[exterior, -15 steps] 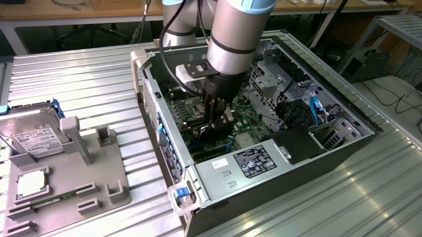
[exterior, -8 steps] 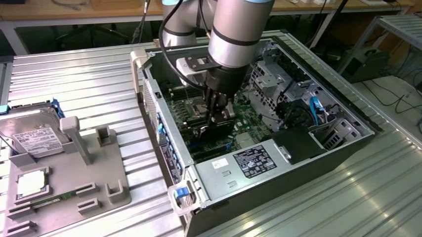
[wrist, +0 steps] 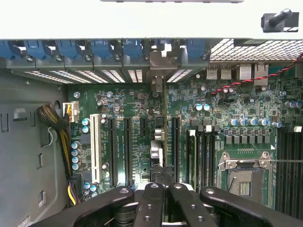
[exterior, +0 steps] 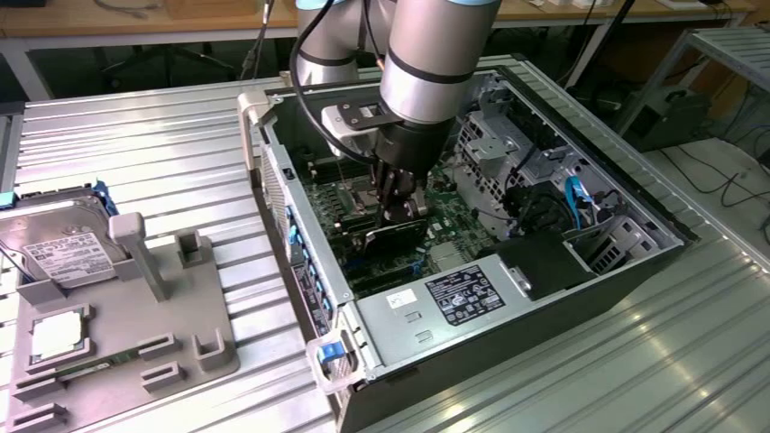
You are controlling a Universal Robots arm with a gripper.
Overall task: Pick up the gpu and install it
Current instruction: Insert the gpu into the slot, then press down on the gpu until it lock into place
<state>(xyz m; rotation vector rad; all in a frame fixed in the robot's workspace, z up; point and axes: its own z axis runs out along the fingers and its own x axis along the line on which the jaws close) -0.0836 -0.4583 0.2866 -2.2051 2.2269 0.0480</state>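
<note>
Green board fills the open case [exterior: 361, 117] in the exterior view, where the gripper [exterior: 395, 216] reaches down, clamped on the gpu [exterior: 403, 236], which stands on edge over the motherboard [exterior: 452, 221]. Judging by this, insertion is in hand; it calls for a straight, aligned push.

From the wrist, the fingers [wrist: 150, 203] are seen pinched together on the card's thin edge [wrist: 158, 156], lined up along a slot, its bracket [wrist: 160, 71] at the rear openings, an alignment the exterior view hides.

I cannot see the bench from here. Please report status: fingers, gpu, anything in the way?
Fingers shut on gpu, inside open computer case. Gpu edge-on over motherboard slots, bracket at rear wall. Nothing seen blocking.
</note>
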